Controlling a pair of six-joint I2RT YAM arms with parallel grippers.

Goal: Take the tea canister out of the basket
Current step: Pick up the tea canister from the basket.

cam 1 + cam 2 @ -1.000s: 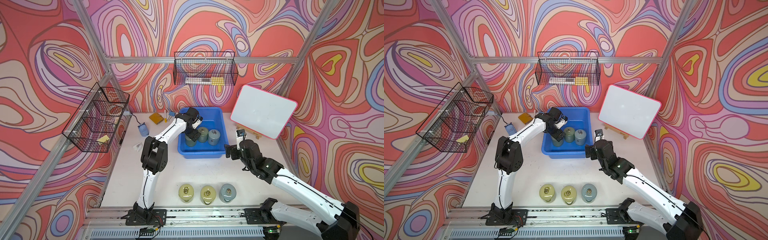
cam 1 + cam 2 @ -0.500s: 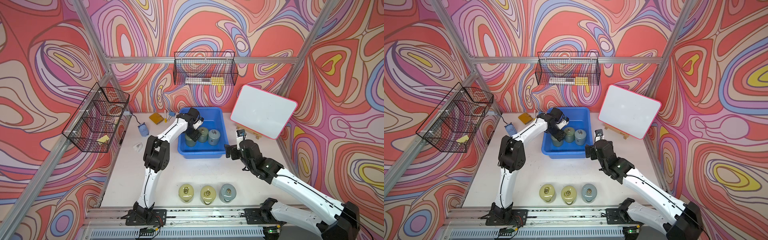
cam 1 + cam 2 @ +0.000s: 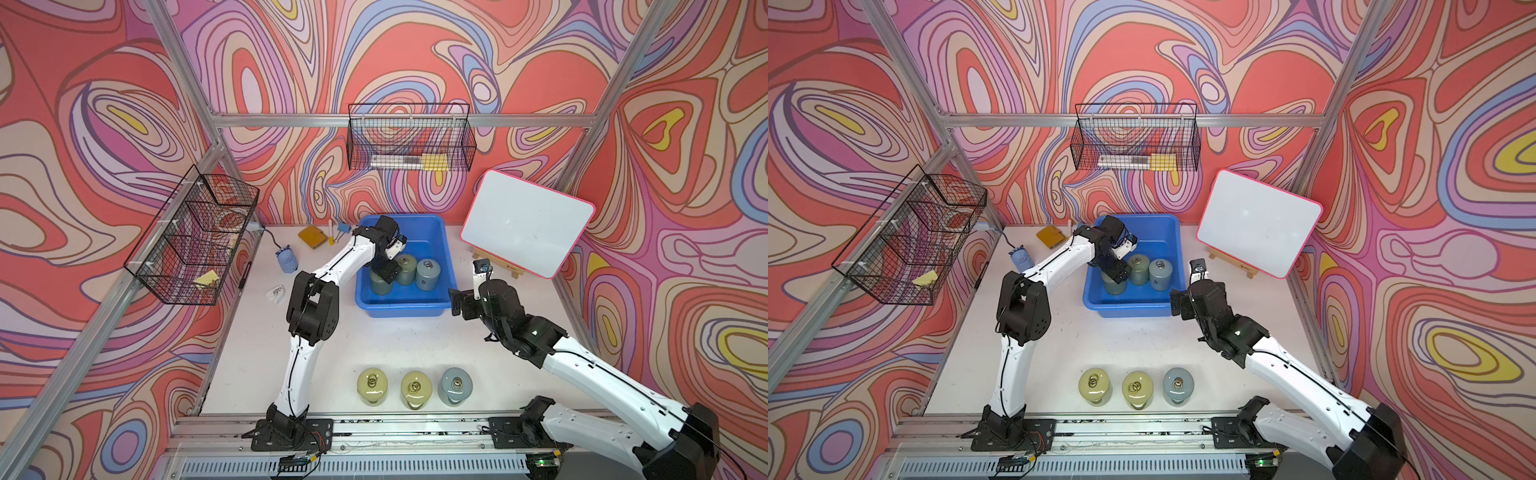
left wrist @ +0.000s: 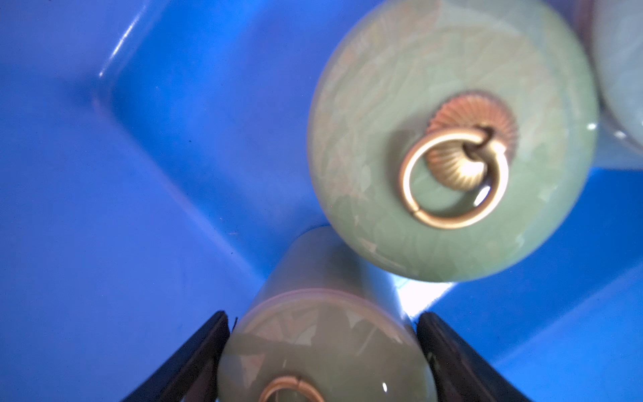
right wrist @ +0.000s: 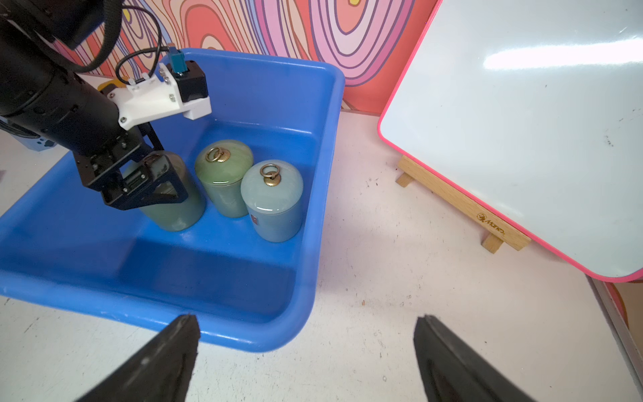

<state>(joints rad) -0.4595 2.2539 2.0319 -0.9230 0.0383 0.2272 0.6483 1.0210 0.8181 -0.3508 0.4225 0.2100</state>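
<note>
We see the left gripper (image 4: 322, 334) down in the basket (image 5: 323, 174), jaws clamped on both sides of the dark canister (image 5: 177, 212), which stands on the basket floor near the left wall, beside a green canister (image 5: 226, 174). Right gripper (image 5: 306, 318) hangs wide open off the front right corner. Step: grasp looks made, lift pending. Next we need a straight rise, clearing neighbour and rim.

Our bright blue basket (image 3: 405, 311) carries a dark green tea canister (image 3: 379, 286), a lighter green canister (image 3: 406, 271) and a pale blue-grey canister (image 3: 429, 275), with brass-coloured rings. At the front edge of the white bench (image 3: 395, 340) we see two yellow-green canisters (image 3: 372, 386) (image 3: 415, 390) and a blue-grey jar (image 3: 456, 385). The walls (image 3: 415, 50) swirl coral, pink, lilac, blue and yellow; the whiteboard (image 3: 525, 222) is white, rimmed pink.
</note>
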